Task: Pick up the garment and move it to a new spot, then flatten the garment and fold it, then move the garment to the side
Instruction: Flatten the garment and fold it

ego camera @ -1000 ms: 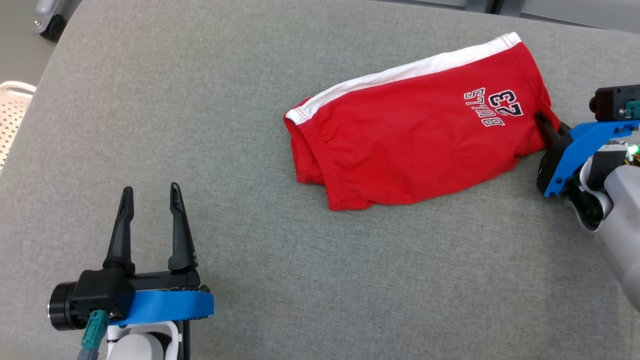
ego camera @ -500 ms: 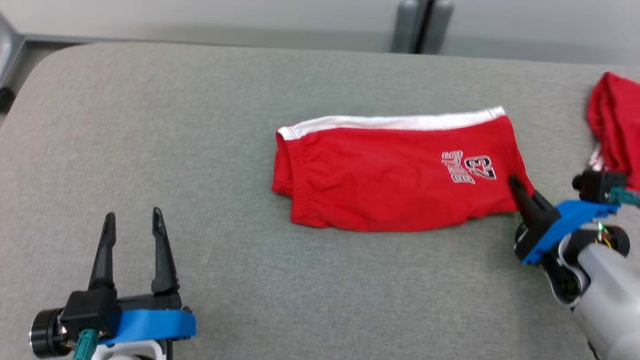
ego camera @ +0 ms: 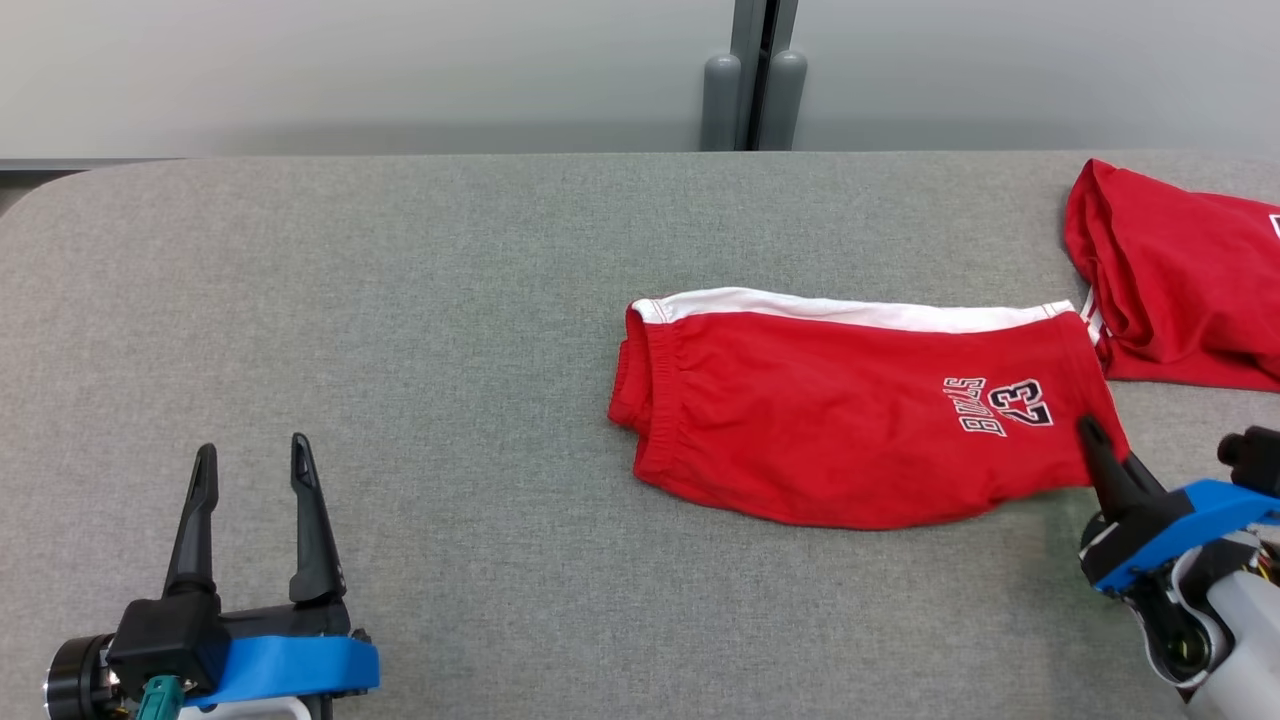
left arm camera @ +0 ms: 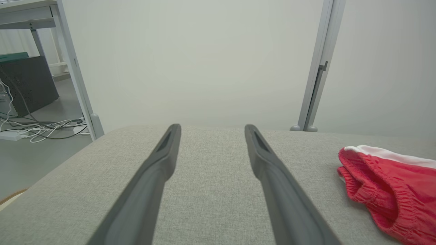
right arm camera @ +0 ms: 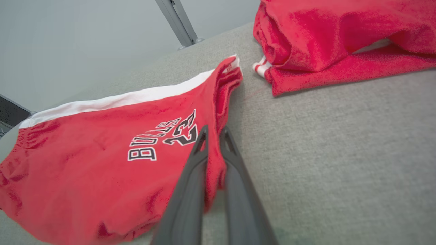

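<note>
Grey cloth covers the table (ego camera: 400,300), with a pale wall behind. At the left, the left gripper (ego camera: 251,447) hangs released over bare table, well apart from everything. Right of the middle the folded shorts (ego camera: 830,420) lie flat, and the right gripper (ego camera: 1088,432) is clenched on their right corner. That pinch looks thin, so a quick pull could slip it free or drag the fold open. A second garment (ego camera: 1170,270) sits just beside them at far right. Sliding that way could bunch the two together.

Open grey surface (ego camera: 420,330) stretches ahead of the left gripper (ego camera: 251,446); red shorts (ego camera: 850,430) lie well to its right, a second red garment (ego camera: 1180,290) crowding just beyond the right gripper (ego camera: 1088,430).
</note>
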